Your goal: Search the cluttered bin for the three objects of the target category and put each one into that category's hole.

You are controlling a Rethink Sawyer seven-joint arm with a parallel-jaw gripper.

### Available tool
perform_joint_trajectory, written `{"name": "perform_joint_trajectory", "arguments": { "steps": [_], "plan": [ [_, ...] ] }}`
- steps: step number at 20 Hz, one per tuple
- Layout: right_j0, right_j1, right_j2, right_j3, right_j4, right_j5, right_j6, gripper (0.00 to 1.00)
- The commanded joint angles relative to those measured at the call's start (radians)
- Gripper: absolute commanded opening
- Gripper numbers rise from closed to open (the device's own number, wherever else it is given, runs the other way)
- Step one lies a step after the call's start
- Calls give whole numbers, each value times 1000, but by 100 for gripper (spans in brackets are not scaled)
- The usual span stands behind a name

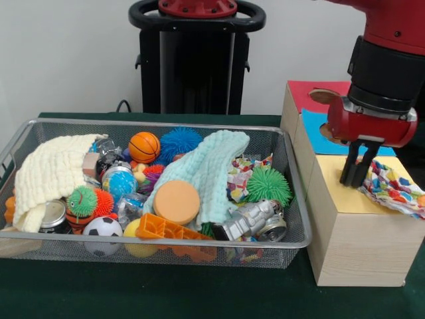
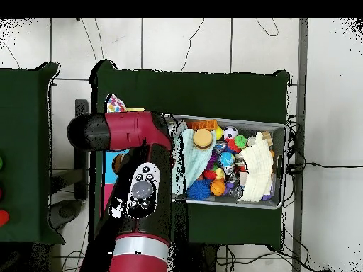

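The claw (image 1: 358, 174) is closed beside a colorful cloth (image 1: 396, 188) over the box's yellow part (image 1: 339, 193), at the bin's (image 1: 295, 229) three o'clock. Next, it likely drops the cloth in.

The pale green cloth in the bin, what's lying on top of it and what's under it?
A round orange sponge rests on the pale green cloth at its lower front. A silver robot toy lies at its edge. Whatever sits beneath the cloth is covered.

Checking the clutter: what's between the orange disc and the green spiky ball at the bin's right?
In the front view, the mint cloth lies between the disc and ball.
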Motion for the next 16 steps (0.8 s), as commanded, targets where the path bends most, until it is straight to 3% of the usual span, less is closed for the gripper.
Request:
{"name": "perform_joint_trajectory", "arguments": {
  "steps": [1, 6, 9, 16],
  "plan": [
    [-8, 63, 2, 40, -80, 31, 71, 0],
    [-8, 93, 7, 27, -90, 2, 95, 0],
    [4, 80, 5, 28, -84, 38, 106, 0],
    [-7, -76, 67, 112, -2, 181, 79, 0]
  ]
}}
